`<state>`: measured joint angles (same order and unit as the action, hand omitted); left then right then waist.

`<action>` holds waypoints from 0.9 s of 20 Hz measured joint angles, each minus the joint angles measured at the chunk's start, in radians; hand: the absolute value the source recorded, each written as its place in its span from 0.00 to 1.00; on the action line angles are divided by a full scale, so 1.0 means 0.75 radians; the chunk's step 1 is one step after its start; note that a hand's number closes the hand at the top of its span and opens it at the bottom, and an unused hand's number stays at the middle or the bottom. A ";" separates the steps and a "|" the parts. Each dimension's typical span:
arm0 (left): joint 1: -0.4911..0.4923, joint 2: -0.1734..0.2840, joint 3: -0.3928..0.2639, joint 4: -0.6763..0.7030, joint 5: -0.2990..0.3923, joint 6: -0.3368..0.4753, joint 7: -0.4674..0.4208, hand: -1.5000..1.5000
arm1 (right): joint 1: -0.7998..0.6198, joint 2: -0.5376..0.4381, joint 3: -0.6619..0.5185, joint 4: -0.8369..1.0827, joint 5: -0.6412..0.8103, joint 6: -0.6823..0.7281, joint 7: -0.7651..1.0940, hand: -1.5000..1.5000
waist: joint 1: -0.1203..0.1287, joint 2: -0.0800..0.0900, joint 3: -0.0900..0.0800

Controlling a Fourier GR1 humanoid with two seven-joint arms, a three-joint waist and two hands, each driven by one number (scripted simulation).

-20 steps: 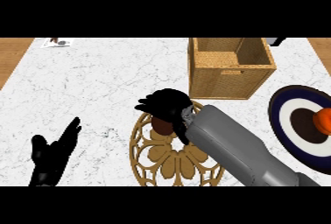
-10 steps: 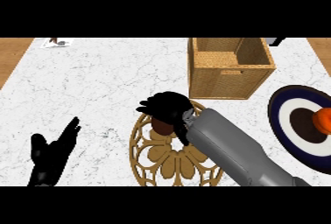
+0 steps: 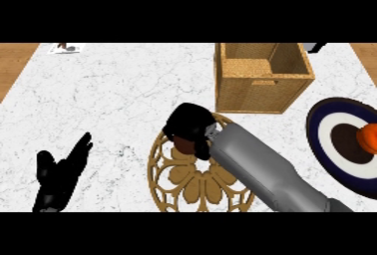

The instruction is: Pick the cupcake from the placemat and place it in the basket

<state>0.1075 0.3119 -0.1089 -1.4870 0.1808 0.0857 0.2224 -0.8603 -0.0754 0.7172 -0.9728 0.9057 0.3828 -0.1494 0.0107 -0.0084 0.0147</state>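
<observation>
My right robot hand (image 3: 188,122) curls over the cupcake (image 3: 184,145) on the placemat (image 3: 177,182), just below the basket (image 3: 254,92). My left robot hand (image 3: 60,174) rests spread on the bench (image 3: 110,99).

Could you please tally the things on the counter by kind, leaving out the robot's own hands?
Basket: 1
Placemat: 1
Cupcake, under the right hand: 1
Plate: 1
Orange thing on the plate: 1
Small thing at the far left edge: 1
Black thing behind the basket: 1
Total: 7
</observation>
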 measured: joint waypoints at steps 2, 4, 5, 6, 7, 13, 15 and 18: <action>0.000 -0.020 -0.005 0.004 -0.016 0.016 -0.010 0.50 | 0.008 -0.005 0.003 -0.006 0.024 -0.023 -0.022 1.00 | -0.003 -0.003 0.001; 0.009 -0.009 -0.004 -0.017 -0.021 0.009 0.005 0.50 | 0.006 0.022 -0.011 0.018 0.038 -0.036 0.012 1.00 | -0.001 -0.003 0.000; 0.011 -0.009 -0.002 -0.019 -0.022 0.012 0.008 0.50 | 0.019 0.037 -0.019 0.015 0.031 -0.042 0.089 1.00 | 0.000 -0.004 -0.001; 0.007 -0.010 -0.001 -0.015 -0.025 0.013 0.009 0.50 | 0.027 0.050 -0.035 0.019 0.021 -0.047 0.176 1.00 | 0.001 -0.003 -0.002; 0.009 -0.012 -0.005 -0.017 -0.031 0.016 0.007 0.50 | 0.044 0.059 -0.051 0.018 0.009 -0.056 0.272 1.00 | 0.001 -0.005 -0.003; -0.002 -0.008 -0.004 -0.013 -0.030 0.006 0.017 0.50 | 0.140 0.086 -0.093 -0.046 -0.073 -0.173 0.850 1.00 | 0.019 -0.013 -0.008; -0.013 -0.018 -0.009 -0.009 -0.034 0.008 0.015 0.50 | 0.148 0.090 -0.061 -0.094 -0.092 -0.252 1.027 1.00 | 0.031 -0.009 -0.008; -0.024 -0.016 -0.008 -0.003 -0.033 -0.004 0.013 0.50 | 0.169 0.095 -0.030 -0.211 -0.151 -0.426 1.230 1.00 | 0.044 -0.004 -0.006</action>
<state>0.0892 0.3001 -0.1146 -1.4890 0.1561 0.0831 0.2324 -0.7337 -0.0039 0.6951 -1.1313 0.7921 0.0632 0.7734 0.0436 -0.0114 0.0101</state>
